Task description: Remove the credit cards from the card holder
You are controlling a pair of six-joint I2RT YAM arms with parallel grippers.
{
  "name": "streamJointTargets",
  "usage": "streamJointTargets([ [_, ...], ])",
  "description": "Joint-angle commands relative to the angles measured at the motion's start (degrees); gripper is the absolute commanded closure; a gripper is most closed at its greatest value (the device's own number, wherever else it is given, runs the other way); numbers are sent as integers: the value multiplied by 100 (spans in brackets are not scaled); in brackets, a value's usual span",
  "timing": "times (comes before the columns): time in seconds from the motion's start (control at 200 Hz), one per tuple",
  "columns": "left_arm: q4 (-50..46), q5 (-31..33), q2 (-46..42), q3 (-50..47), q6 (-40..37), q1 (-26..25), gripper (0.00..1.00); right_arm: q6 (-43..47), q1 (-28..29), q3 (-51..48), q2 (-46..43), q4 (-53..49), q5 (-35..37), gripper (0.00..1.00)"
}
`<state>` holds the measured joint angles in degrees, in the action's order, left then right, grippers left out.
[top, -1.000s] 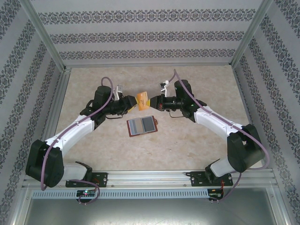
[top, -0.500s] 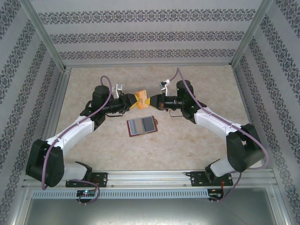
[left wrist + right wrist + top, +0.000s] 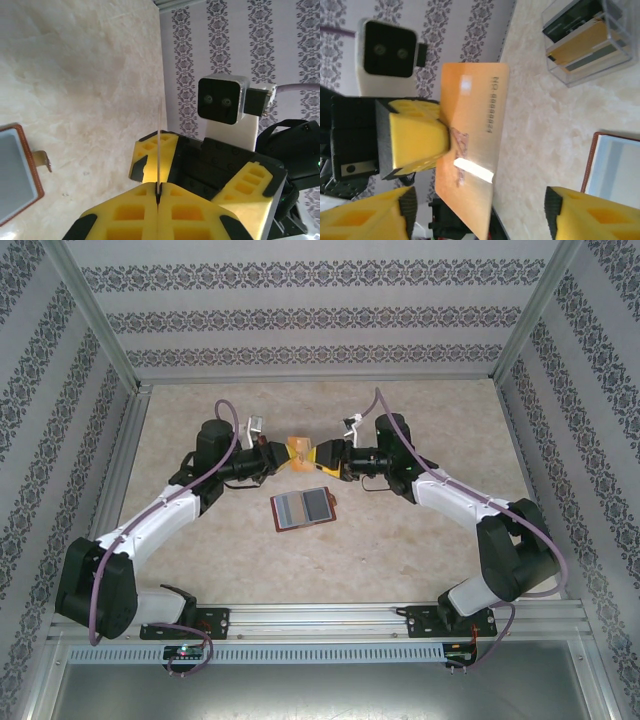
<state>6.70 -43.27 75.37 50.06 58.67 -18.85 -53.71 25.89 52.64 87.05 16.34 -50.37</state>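
Note:
An orange credit card (image 3: 298, 449) hangs above the table between the two grippers. My left gripper (image 3: 283, 455) is shut on its edge; in the left wrist view the card (image 3: 159, 150) shows edge-on, pinched between the closed yellow fingertips (image 3: 131, 212). My right gripper (image 3: 323, 456) is open, its fingers (image 3: 594, 215) spread on either side of the card (image 3: 472, 125) without touching it. The card holder (image 3: 303, 508) lies open on the table below, brown-edged with blue-grey panels, and also appears in both wrist views (image 3: 15, 175) (image 3: 615, 165).
A small clear plastic box (image 3: 585, 42) with black and gold contents sits on the table beyond the card. The marble-look tabletop (image 3: 420, 400) is fenced by patterned walls and aluminium posts.
The left gripper has closed on the orange card and the right gripper has opened and let it go. The card sits about as far from the arms' bases as before.

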Motion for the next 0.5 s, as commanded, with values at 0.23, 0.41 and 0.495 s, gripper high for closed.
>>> streamJointTargets([
  [0.23, -4482, 1592, 529, 2244, -3928, 108, 100, 1047, -181, -218, -590, -1044, 770, 2],
  [0.41, -4672, 3014, 747, 2488, -5283, 110, 100, 1394, -180, -254, -903, -1463, 1114, 2],
  [0.495, -4334, 3286, 716, 2327, -6062, 105, 100, 1544, -189, -246, -1035, -1630, 1208, 2],
])
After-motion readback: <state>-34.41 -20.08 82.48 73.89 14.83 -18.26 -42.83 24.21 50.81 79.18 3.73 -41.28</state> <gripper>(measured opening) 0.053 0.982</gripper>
